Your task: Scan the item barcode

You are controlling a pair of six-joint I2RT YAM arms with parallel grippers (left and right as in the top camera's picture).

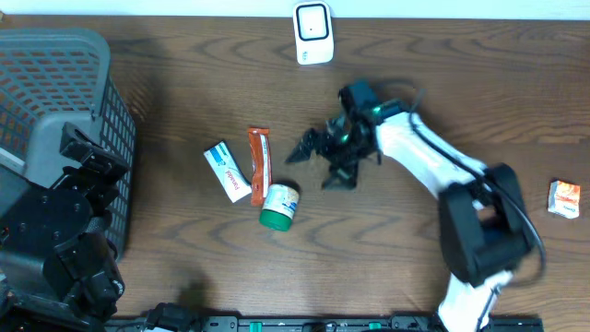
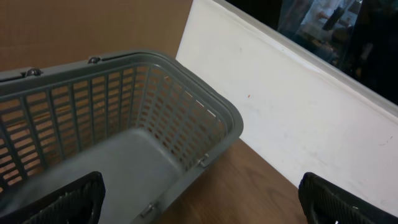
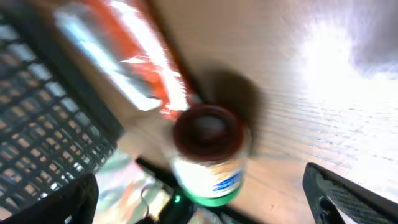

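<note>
Hovering open-fingered, the right hand (image 1: 315,166) likely needed to grasp the green-lidded jar (image 1: 279,205) at its seven o'clock; left hand (image 2: 202,202) idled, fingers apart.

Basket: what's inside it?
The basket shows only its bare grey floor in the left wrist view. Its near end is cut off, and from overhead the black robot arm covers part.

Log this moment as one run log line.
left tool open by basket | right tool open, empty, near jar | jar on table | scanner apart at far edge
</note>
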